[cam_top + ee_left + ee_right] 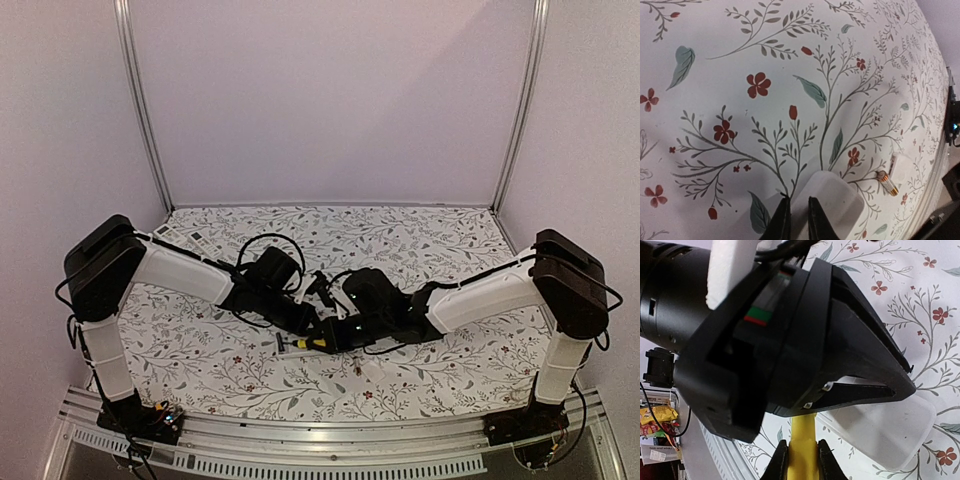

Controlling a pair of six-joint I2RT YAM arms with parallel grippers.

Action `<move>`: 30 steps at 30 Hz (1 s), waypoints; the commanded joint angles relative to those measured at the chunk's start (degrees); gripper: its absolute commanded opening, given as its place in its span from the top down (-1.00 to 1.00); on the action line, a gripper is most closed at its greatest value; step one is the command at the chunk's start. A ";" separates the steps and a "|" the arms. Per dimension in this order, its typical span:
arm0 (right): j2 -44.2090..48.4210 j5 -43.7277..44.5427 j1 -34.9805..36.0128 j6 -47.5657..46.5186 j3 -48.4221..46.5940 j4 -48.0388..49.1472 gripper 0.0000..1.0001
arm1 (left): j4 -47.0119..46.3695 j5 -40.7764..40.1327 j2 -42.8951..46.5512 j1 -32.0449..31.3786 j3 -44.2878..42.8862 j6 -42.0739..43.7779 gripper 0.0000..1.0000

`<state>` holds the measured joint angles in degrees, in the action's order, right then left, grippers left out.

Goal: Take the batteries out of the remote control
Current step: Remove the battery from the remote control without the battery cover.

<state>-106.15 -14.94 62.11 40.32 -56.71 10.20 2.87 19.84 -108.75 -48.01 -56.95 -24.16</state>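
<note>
Left claw: fingers drawn close with only a thin slit between them, tips at the near end of the remote. I cannot tell whether they pinch it.
Remote: white with a rounded corner, lying flat on the floral tabletop.
Battery: one orange-red cell lying loose on the tabletop, right of the remote and clear of both claws.
Cover plate: small and white, just beside the battery.
Hammer-like tool: yellow handle; in the top view its shaft points left.
Right claw: pinching the yellow handle from both sides.
</note>
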 commanded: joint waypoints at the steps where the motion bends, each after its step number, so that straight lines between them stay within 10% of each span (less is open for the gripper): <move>1: 1.31 -6.01 2.20 0.15 -0.14 6.63 1.00 | 10.76 -2.68 -2.94 -1.49 2.54 -0.03 0.77; 30: 6.96 -4.17 4.21 3.78 1.79 -0.26 1.00 | 10.66 -3.40 -2.98 -1.44 2.36 -0.08 0.77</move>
<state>-101.21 -18.85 66.00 43.31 -55.05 10.83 5.21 19.03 -108.88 -48.49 -56.73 -24.25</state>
